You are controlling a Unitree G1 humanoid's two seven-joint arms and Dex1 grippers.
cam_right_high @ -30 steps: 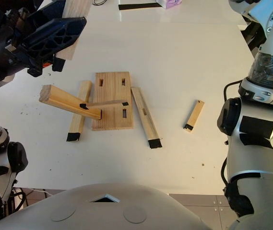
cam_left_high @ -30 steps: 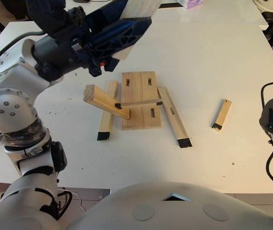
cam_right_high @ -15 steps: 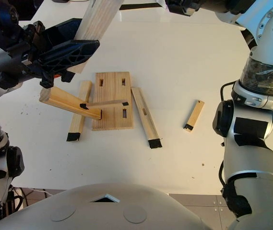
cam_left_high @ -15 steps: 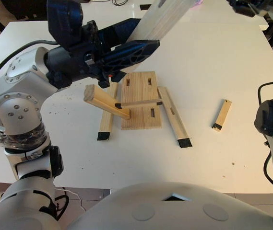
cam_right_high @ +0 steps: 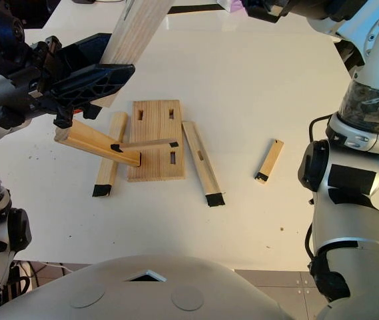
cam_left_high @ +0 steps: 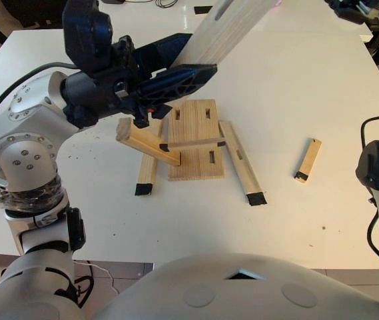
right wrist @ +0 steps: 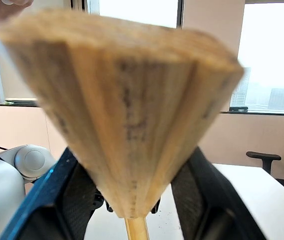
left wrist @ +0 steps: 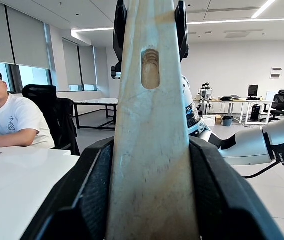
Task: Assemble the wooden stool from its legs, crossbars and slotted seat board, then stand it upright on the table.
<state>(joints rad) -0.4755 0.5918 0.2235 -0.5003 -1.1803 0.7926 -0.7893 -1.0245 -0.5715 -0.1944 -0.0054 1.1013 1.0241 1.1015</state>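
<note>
The left tool [cam_left_high: 188,59] is clamped on a pale, square-section wooden leg [cam_left_high: 228,25], held slanting above the smooth white worktop [cam_left_high: 296,93]. An oval mortise [left wrist: 150,68] shows in its grainy face. The right tool [right wrist: 134,197] pinches a wooden piece [right wrist: 122,115], its end grain showing. The flat slotted seat board [cam_left_high: 192,127] lies on the worktop, with a black-tipped leg [cam_left_high: 146,177] just beside it and a short crossbar [cam_left_high: 308,160] well apart.
</note>
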